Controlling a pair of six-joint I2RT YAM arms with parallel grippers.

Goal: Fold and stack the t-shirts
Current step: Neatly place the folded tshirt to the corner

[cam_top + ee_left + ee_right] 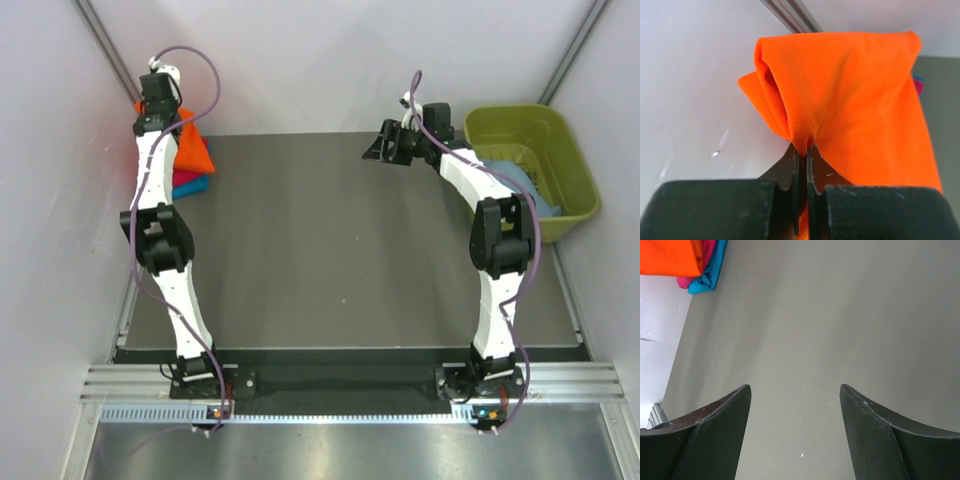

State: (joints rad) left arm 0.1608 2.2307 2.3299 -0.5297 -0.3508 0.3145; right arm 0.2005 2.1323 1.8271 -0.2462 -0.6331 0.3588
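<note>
Item one: left end effector (802,147), ten o'clock on the bench (330,250), pinched shut on a fold of the orange t-shirt (855,90). I held it hanging over the pink t-shirt (184,179) and blue t-shirt (192,190), I judge to top that stack.
Item two: right end effector (794,390), one o'clock, jaws wide, empty, kept out of the way.
Item three: green tub (575,160), two o'clock, holding pale blue cloth (515,165), probably awaiting folding.

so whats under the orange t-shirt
A crimson-pink t-shirt and, below that, a blue t-shirt; only their edges show. The orange t-shirt, pinched in the shut left gripper, covers the rest.
</note>
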